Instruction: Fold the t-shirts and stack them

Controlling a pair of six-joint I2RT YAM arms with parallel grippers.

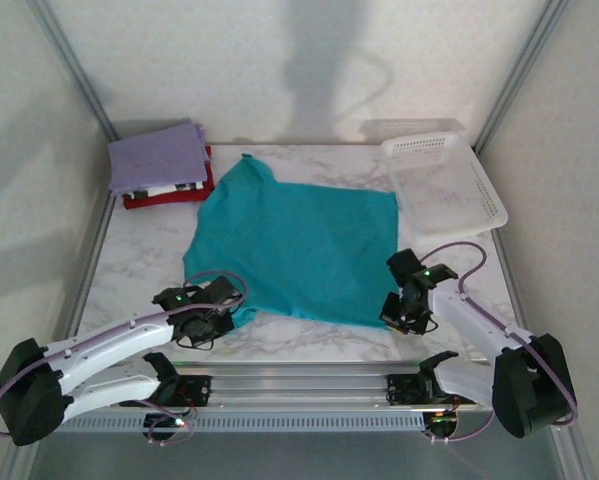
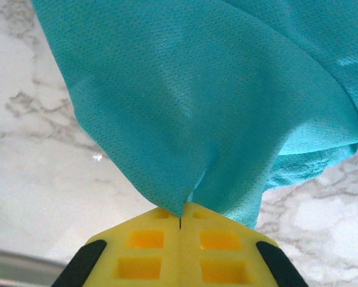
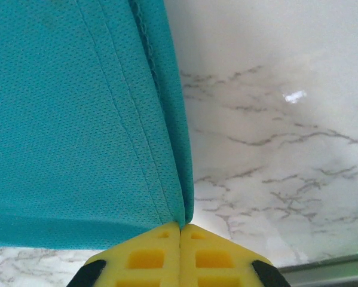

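Left pincer (image 2: 180, 210) and right pincer (image 3: 180, 226) each clamped tight on a near corner of the teal shirt (image 1: 294, 245) spread mid-tabletop (image 1: 129, 270), but such thin bites could slip in an uneven lift, skewing the fold.

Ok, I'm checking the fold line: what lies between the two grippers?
The teal shirt: its near hem runs from the left gripper to the right gripper, both pinching it. The top view shows this.
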